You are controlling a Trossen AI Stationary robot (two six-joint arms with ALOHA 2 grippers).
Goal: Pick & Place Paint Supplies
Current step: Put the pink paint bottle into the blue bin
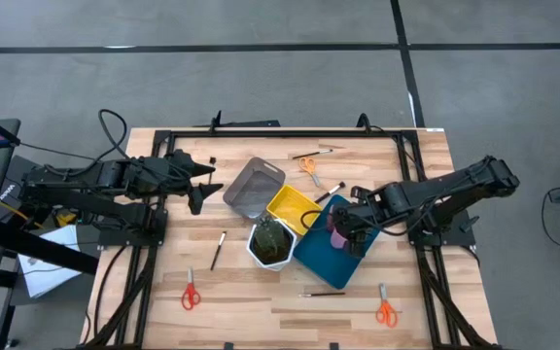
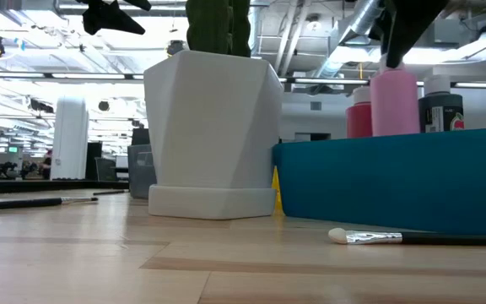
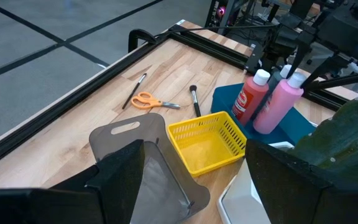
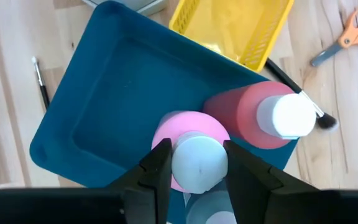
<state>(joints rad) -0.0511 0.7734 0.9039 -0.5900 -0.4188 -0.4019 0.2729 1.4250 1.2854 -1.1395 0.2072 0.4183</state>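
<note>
A light pink bottle [image 4: 188, 134] with a white cap stands upright inside the blue tray [image 4: 114, 81], and my right gripper [image 4: 197, 163] is shut on it from above. Beside it in the tray stand a darker pink bottle [image 4: 247, 118] and a small grey white-capped bottle [image 2: 441, 105]. My left gripper [image 1: 202, 185] hangs open in the air at the table's left, next to the grey tray [image 1: 254, 187], with nothing between its fingers. Brushes [image 1: 218, 250] and scissors [image 1: 191, 295] lie loose on the wood. My right gripper pinches the light pink bottle's white cap [image 4: 197, 177] between its two fingers, one on each side. The fingers come from above, pointing steeply down. The bottle stays upright below them [image 2: 395, 97]; the blue tray's wall hides its base.
The yellow tray [image 1: 293, 206] sits between the grey and blue trays. A white hexagonal pot [image 1: 271, 243] with a green plant stands against the blue tray's left side. Orange scissors [image 1: 309, 167] lie far, another pair [image 1: 386, 311] near. A brush [image 1: 321, 294] lies by the blue tray's near edge.
</note>
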